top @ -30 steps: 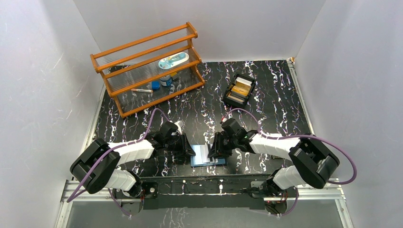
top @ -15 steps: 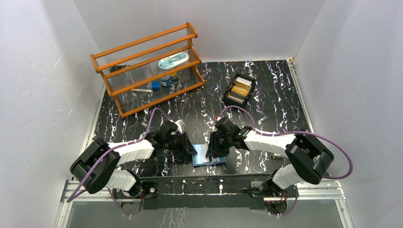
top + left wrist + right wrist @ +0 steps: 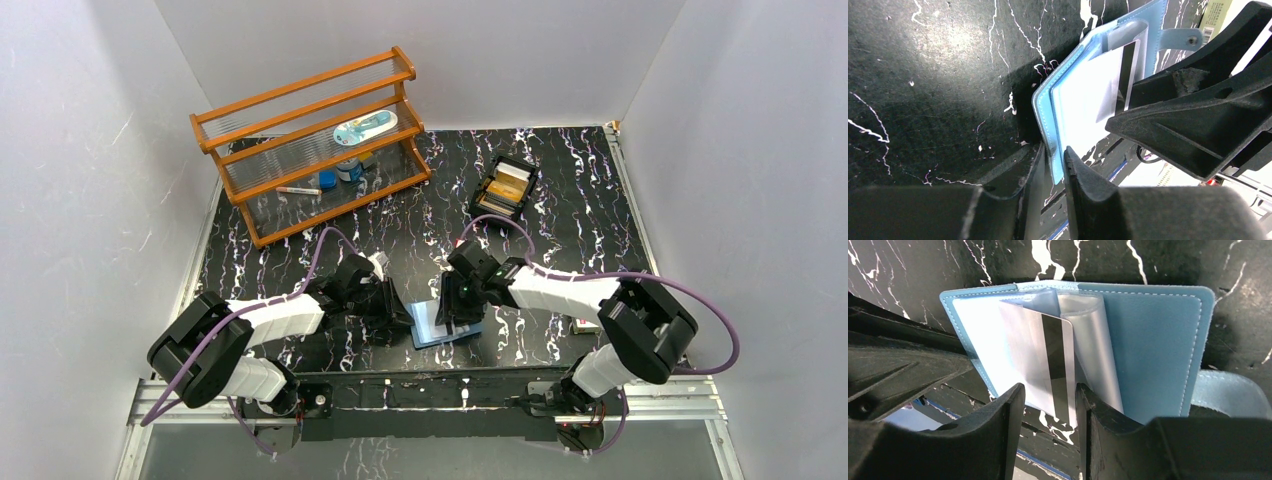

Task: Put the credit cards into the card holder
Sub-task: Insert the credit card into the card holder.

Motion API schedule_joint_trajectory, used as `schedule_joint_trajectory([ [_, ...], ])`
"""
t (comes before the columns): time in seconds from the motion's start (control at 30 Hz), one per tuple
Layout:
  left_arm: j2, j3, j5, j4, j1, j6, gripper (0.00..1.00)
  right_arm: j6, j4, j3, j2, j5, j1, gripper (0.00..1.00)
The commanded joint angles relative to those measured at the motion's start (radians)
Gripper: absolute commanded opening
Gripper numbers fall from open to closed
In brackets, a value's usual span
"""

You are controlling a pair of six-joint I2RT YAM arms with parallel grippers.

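Having slid left, right hand (image 3: 1049,390) gapes around a card (image 3: 1045,360); left hand (image 3: 1054,156) pinches card holder (image 3: 1148,340).

upper left: orange-brown wooden rack (image 3: 310,140) with ribbed clear shelves | its middle shelf: white-and-teal packet (image 3: 364,127) | its bottom shelf: small can (image 3: 348,168), blue piece (image 3: 327,180), thin stick (image 3: 298,190) | upper centre-right: open black tray (image 3: 519,161) | underneath: black white-veined table (image 3: 590,230)

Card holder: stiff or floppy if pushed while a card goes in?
Likely floppy: the card holder looks like thin stitched covers, and its clear sleeves fan up loosely. Probably light and apt to slide on the smooth table, hence the left gripper pinching its edge.
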Motion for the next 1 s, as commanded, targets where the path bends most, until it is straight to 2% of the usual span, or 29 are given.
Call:
schedule_joint_trajectory([
  [0.0, -0.008, 0.002, 0.025, 0.014, 0.0, 0.005, 0.17, -0.045, 0.033, 0.056, 0.014, 0.0, 0.017, 0.49],
  [0.27, -0.001, 0.002, 0.059, 0.073, 0.0, 0.003, 0.17, -0.047, 0.066, 0.022, 0.01, -0.035, 0.029, 0.49],
  [0.7, 0.04, -0.054, 0.091, 0.258, 0.0, -0.031, 0.29, -0.026, 0.083, -0.031, -0.022, -0.029, 0.03, 0.47],
  [0.73, 0.048, -0.046, 0.084, 0.251, 0.0, -0.023, 0.27, -0.023, 0.078, -0.03, -0.027, -0.026, 0.03, 0.47],
  [0.77, 0.063, -0.039, 0.08, 0.251, -0.001, -0.015, 0.16, -0.023, 0.051, -0.023, -0.035, -0.011, 0.029, 0.5],
  [0.8, 0.069, -0.037, 0.077, 0.249, 0.0, -0.014, 0.1, -0.022, 0.028, -0.016, -0.038, 0.006, 0.03, 0.52],
  [0.83, 0.075, -0.037, 0.073, 0.248, 0.0, -0.014, 0.01, -0.023, -0.019, -0.004, -0.049, 0.033, 0.03, 0.64],
  [0.97, 0.067, -0.041, 0.073, 0.238, 0.0, -0.003, 0.0, 0.006, -0.089, 0.033, -0.081, 0.115, 0.029, 0.65],
])
